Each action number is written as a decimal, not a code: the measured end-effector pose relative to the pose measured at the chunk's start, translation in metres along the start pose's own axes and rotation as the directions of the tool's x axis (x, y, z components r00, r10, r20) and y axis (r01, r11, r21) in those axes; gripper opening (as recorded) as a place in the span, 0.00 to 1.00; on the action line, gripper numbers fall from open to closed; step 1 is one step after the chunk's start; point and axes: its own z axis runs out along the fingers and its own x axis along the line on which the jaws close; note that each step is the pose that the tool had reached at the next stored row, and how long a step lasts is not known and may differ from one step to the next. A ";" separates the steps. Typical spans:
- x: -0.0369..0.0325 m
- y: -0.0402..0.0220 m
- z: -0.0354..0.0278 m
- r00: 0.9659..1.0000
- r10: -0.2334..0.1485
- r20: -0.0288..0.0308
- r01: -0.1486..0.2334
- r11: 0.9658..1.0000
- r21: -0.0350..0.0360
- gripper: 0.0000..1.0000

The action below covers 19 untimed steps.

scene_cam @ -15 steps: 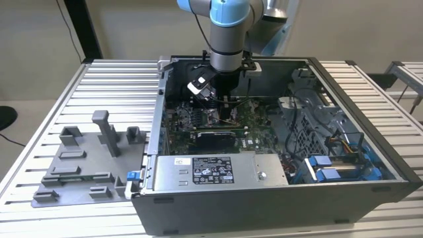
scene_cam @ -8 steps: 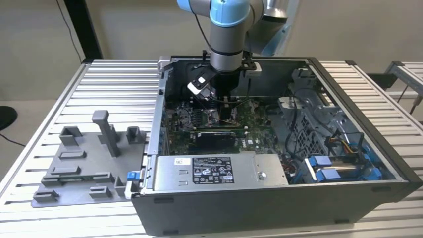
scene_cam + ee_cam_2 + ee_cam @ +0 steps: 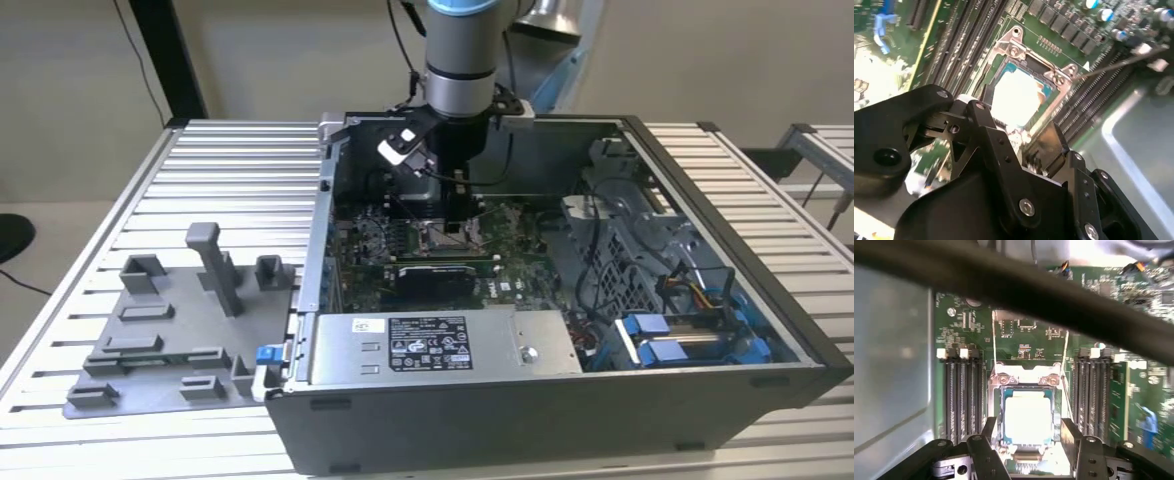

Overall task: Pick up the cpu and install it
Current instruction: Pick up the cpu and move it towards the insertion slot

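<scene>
While the cpu sits in the socket frame, jaws spread open — one either side of it.

White label on silver box: dark print and marks, none legible. Motherboard white markings in the first wrist view likewise unreadable.

Exterior view overlooking open case, both wrist views close above socket

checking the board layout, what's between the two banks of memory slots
In the first wrist view, the metal socket frame with the cpu lying in it sits between one bank of memory slots and the other bank.
</scene>
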 end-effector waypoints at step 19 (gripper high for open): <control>0.0002 0.0000 -0.0050 1.000 0.000 0.000 0.000 1.000 -0.001 1.00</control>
